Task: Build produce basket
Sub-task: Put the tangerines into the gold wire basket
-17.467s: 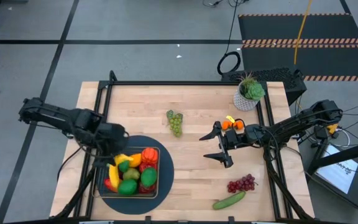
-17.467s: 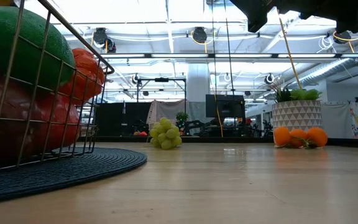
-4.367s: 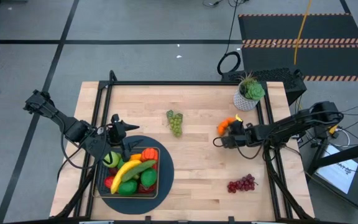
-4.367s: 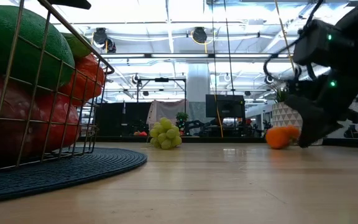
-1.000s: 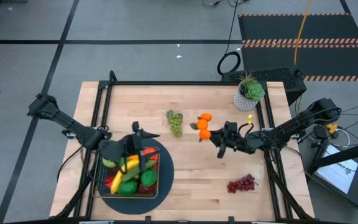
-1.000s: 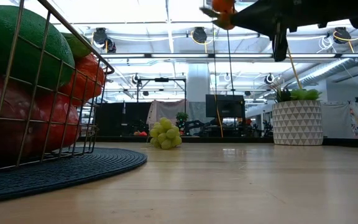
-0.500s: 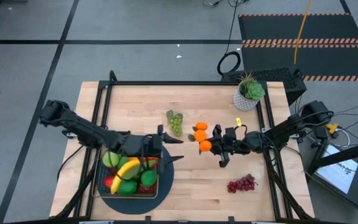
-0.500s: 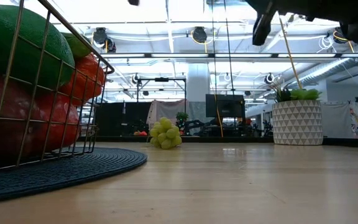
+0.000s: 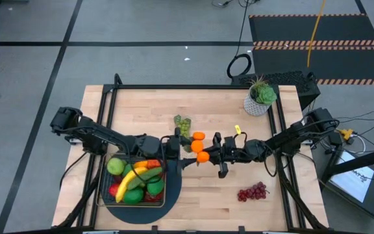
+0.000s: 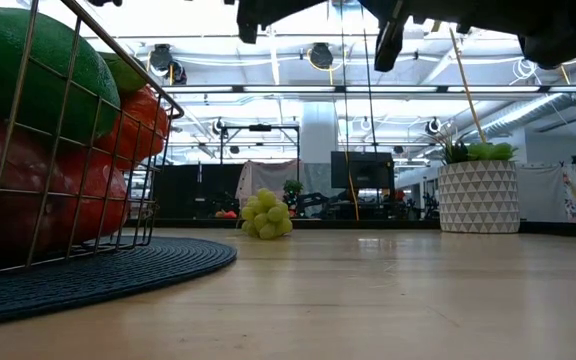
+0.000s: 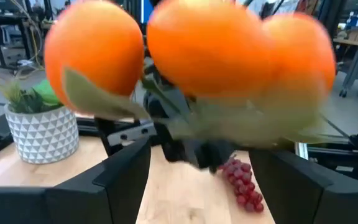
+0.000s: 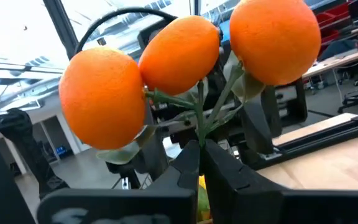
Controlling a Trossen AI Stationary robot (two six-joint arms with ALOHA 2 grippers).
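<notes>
A cluster of three oranges (image 9: 200,146) on a green leafy stem hangs in the air over the table's middle, with my right gripper (image 9: 211,153) shut on it. My left gripper (image 9: 186,151) faces it from the left, open. In the left wrist view the oranges (image 11: 197,50) fill the space just beyond its fingers (image 11: 126,177), apart from them. The wire basket (image 9: 106,192) rests on a round dark mat (image 9: 173,185) at the near left, piled with a banana, peppers and green fruit. Green grapes (image 9: 184,123) and purple grapes (image 9: 252,192) lie on the table. My right gripper pinches the cluster's thin green stem (image 12: 199,129) between its two fingertips. The fingers come nearly level from the table's right. The three oranges (image 12: 185,53) stand beyond and above the fingertips, lifted clear of the table.
A potted plant (image 9: 260,97) in a white patterned pot stands at the far right corner. A dark frame rail (image 9: 193,86) runs along the table's far edge. Bare wood lies between the mat and the purple grapes.
My right gripper has carried the oranges through the air toward the table's left, after closing on the stem. My left gripper has swung from above the basket toward the table's middle and risen a little, coming up to the oranges with its fingers still open.
</notes>
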